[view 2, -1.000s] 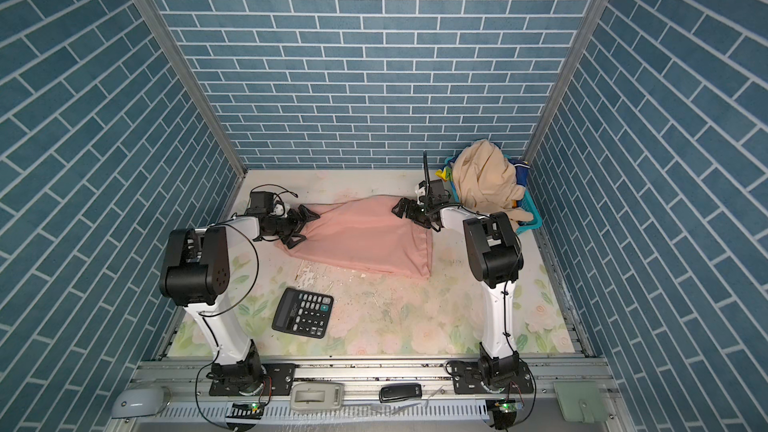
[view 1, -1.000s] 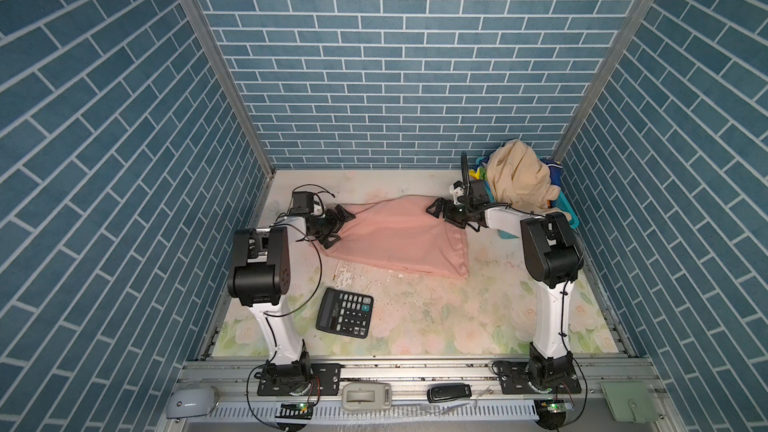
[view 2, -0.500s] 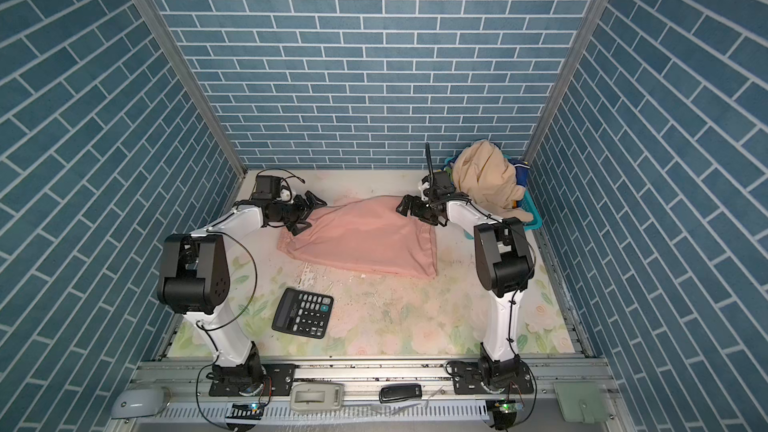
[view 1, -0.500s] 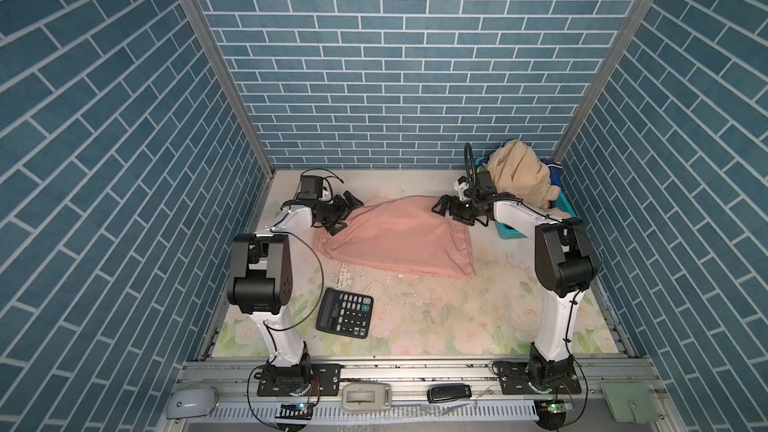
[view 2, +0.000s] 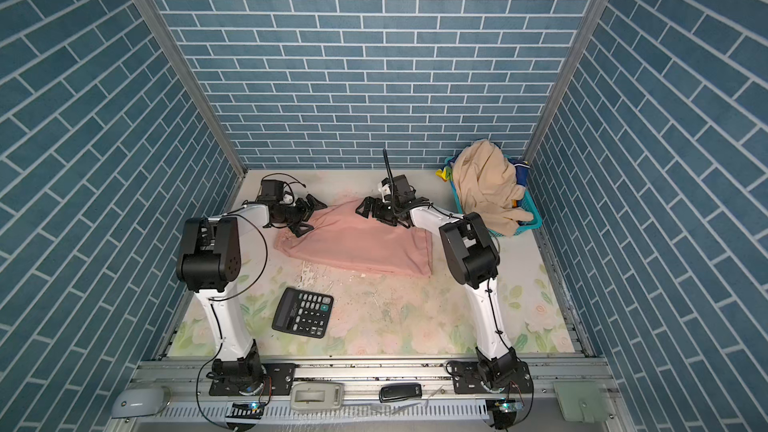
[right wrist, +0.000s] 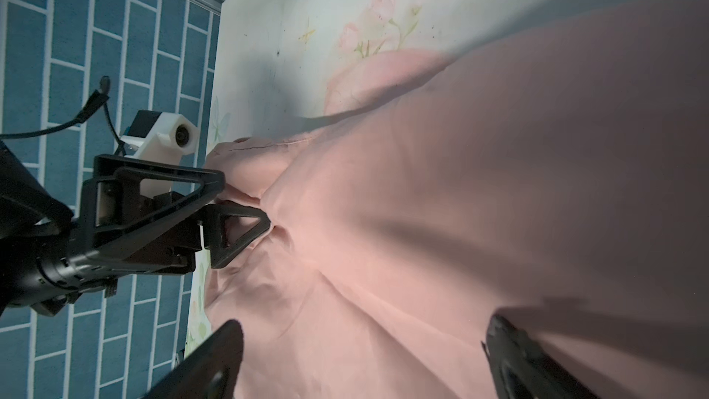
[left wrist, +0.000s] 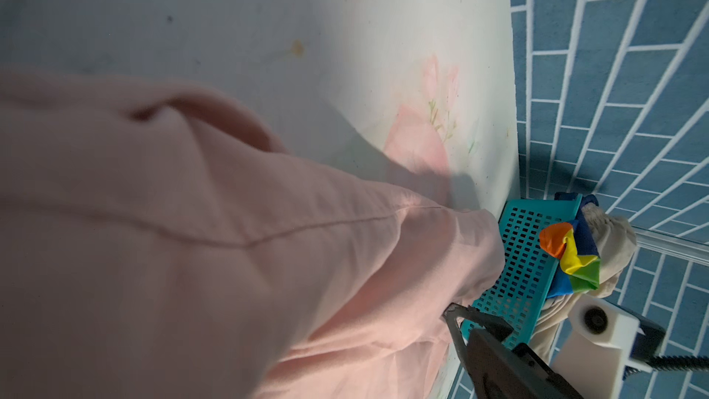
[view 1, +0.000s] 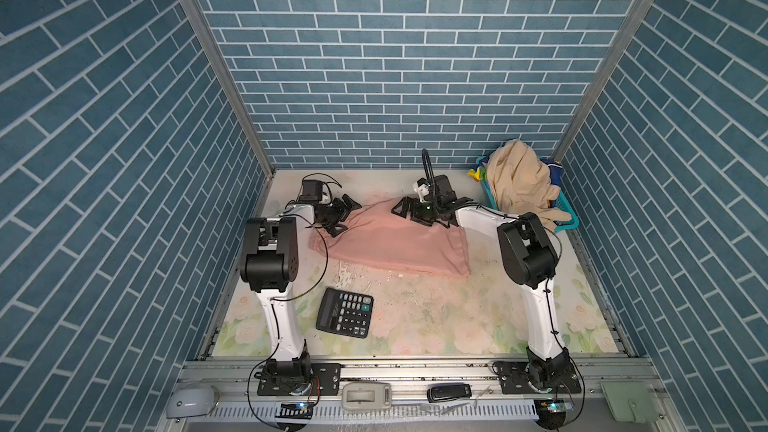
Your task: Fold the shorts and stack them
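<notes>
Left gripper (view 1: 347, 218) and right gripper (view 1: 400, 210): jaws spread wide, holding nothing, both low at the far edge of the pink shorts (view 1: 399, 243).

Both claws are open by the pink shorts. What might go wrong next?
The open left gripper and right gripper sit at the wrinkled far edge of the pink shorts; they may pinch one layer only, folding it crooked. Pulling the cloth forward could bump the calculator.
</notes>
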